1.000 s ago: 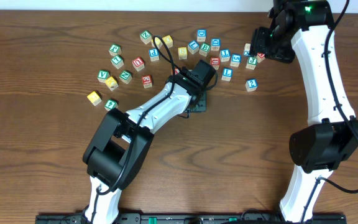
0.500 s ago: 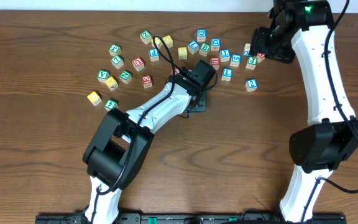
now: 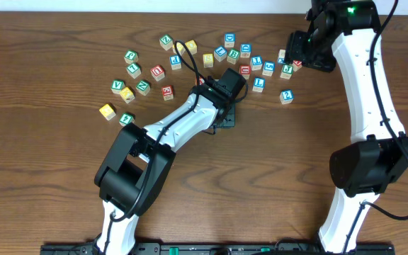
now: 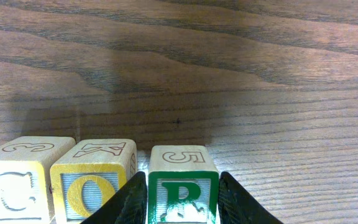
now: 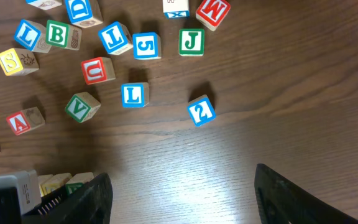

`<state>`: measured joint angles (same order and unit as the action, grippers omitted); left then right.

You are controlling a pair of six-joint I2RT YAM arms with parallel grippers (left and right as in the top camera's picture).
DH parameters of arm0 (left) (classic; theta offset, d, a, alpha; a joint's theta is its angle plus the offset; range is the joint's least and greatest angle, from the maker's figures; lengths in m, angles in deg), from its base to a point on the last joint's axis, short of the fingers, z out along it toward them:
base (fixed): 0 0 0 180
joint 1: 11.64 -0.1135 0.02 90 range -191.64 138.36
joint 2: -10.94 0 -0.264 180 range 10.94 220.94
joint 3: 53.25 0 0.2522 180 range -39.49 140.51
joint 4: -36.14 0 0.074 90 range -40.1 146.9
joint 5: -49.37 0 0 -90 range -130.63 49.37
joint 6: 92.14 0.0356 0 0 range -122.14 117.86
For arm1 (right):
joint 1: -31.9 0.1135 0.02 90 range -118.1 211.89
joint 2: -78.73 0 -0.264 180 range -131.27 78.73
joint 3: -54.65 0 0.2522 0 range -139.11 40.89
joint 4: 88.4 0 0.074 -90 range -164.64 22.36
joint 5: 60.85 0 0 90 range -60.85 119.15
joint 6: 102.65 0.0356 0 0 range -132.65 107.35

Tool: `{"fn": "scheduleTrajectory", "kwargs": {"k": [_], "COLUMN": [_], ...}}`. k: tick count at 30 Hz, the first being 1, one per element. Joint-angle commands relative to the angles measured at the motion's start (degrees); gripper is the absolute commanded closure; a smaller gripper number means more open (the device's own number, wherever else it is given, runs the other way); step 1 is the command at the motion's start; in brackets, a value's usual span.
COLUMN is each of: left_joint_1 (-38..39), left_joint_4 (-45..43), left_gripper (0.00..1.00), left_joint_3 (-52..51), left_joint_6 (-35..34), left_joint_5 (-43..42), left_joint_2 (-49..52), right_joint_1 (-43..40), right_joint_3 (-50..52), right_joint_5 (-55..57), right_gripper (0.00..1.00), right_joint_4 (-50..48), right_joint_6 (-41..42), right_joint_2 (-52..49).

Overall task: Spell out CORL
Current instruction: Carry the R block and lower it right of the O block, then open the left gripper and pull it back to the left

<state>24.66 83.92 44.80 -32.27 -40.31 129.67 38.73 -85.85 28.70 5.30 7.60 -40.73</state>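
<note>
In the left wrist view three blocks stand in a row on the wooden table: a C block [image 4: 17, 186], a yellow O block [image 4: 95, 186] and a green R block [image 4: 182, 190]. My left gripper [image 4: 183, 205] is opening around the R block, which sits level with the O block and right beside it. From overhead the left gripper [image 3: 224, 112] is at the table's middle and hides the row. A blue L block [image 5: 133, 95] lies loose among the scattered blocks, also seen from overhead [image 3: 258, 84]. My right gripper [image 5: 185, 199] is open and empty, high over the back right [image 3: 304, 51].
Several loose letter blocks are scattered across the back of the table, among them a green V [image 5: 79, 107], a red U [image 5: 96, 70], a green J [image 5: 191, 41] and a blue 2 block [image 3: 286, 95]. A yellow block [image 3: 107, 110] lies at the left.
</note>
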Motion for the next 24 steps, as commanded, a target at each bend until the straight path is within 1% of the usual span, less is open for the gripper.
{"fn": "scheduleTrajectory", "kwargs": {"k": [1, 9, 12, 19, 24], "left_joint_1": [0.2, 0.2, 0.2, -0.1, -1.7], "left_joint_4": [0.0, -0.3, -0.2, 1.2, 1.3], "left_gripper": [0.64, 0.64, 0.64, 0.64, 0.64], "left_joint_3": [0.2, 0.2, 1.0, 4.6, 4.9], "left_joint_6": [-0.2, -0.2, 1.6, 7.3, 8.1], "left_joint_5": [0.3, 0.3, -0.1, 0.1, 0.3], "left_joint_2": [1.2, 1.2, 0.6, -5.6, -10.9], "right_joint_1": [0.3, 0.3, 0.3, 0.3, 0.4], "right_joint_3": [-0.7, -0.7, -0.7, -0.7, -0.7], "right_joint_5": [0.1, 0.1, 0.1, 0.1, 0.1], "right_gripper": [0.32, 0.32, 0.32, 0.31, 0.29], "right_joint_4": [0.2, 0.2, 0.2, 0.2, 0.2], "right_joint_6": [-0.9, -0.9, -0.9, -0.9, -0.9], "right_joint_2": [0.6, 0.6, 0.6, 0.6, 0.6]}}
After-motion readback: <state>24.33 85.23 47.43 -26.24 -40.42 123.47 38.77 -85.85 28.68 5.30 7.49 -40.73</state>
